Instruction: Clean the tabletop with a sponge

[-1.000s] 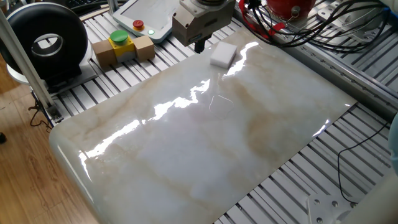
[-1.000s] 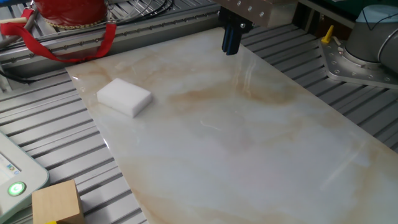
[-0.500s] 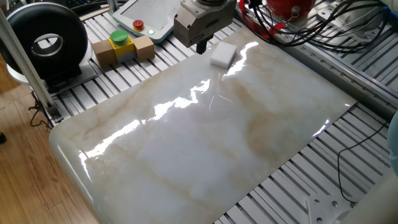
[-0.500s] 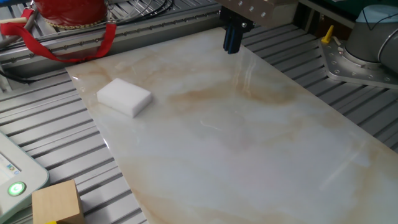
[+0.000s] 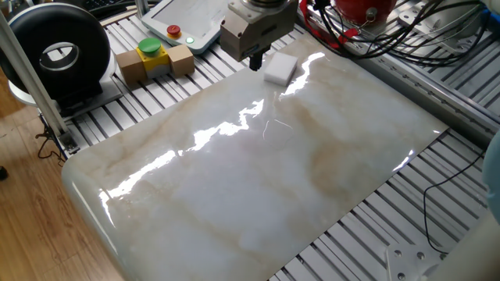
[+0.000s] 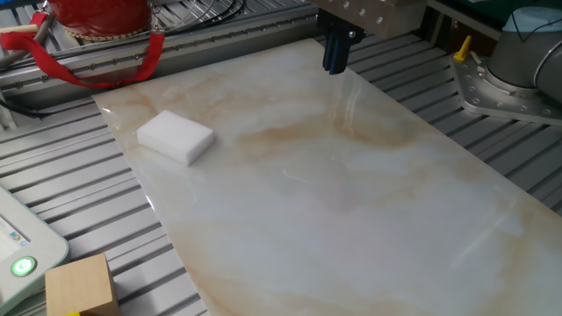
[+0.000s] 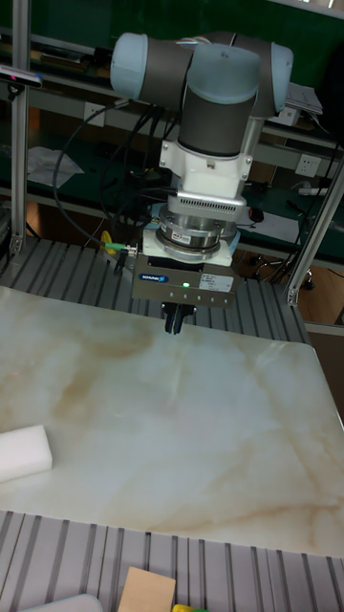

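Because the sponge (image 6: pixel 176 137) lies untouched near the 9 o'clock edge of the tabletop (image 6: pixel 351 202) in the other fixed view, the gripper (image 6: pixel 335 58) hangs empty at 12 o'clock, fingers pressed together, presumably before reaching across.

The arm above the gripper (image 6: pixel 336 60) is cut off by the top edge in both fixed views, the sponge (image 7: pixel 24 452) is clipped by the left edge in the tall view, and a box (image 6: pixel 81 284) is cropped at the bottom.
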Tool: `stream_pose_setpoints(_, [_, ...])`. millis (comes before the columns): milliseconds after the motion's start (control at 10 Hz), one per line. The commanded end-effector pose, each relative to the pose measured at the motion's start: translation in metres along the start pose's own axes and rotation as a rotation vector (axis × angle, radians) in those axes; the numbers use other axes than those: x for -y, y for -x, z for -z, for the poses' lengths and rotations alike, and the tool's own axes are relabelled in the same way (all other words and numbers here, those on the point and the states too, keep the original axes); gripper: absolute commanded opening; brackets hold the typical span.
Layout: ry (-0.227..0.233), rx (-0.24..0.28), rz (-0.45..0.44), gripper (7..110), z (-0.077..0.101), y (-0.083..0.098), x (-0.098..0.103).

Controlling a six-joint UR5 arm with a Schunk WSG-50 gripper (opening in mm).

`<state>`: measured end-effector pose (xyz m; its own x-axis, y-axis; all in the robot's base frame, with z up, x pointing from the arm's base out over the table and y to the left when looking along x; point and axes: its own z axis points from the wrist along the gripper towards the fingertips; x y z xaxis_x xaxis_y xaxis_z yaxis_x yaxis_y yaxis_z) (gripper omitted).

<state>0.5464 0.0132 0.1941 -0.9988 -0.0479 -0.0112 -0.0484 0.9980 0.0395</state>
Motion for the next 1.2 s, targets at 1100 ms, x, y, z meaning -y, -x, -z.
stream_pose_setpoints(1100, [-0.091,-0.089,0.096,7,-0.007,-0.022,0.023])
